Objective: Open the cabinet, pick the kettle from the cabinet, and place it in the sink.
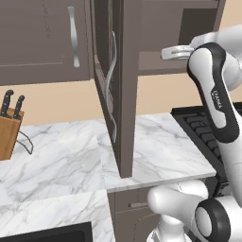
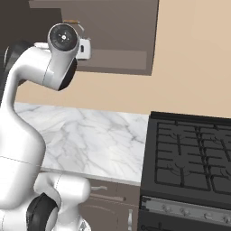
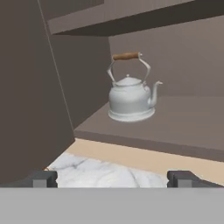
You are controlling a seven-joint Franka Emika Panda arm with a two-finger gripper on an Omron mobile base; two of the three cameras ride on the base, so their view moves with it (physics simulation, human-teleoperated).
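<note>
You have the cabinet open; the kettle sits ahead of your gripper, whose jaws stand wide and empty. Grasping and the sink remain.

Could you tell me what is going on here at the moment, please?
The robot arm has its hand raised to the open wall cabinet, whose door stands swung out over the marble counter. The kettle sits upright on the cabinet shelf, untouched. The gripper faces it, fingers wide apart and empty.
</note>
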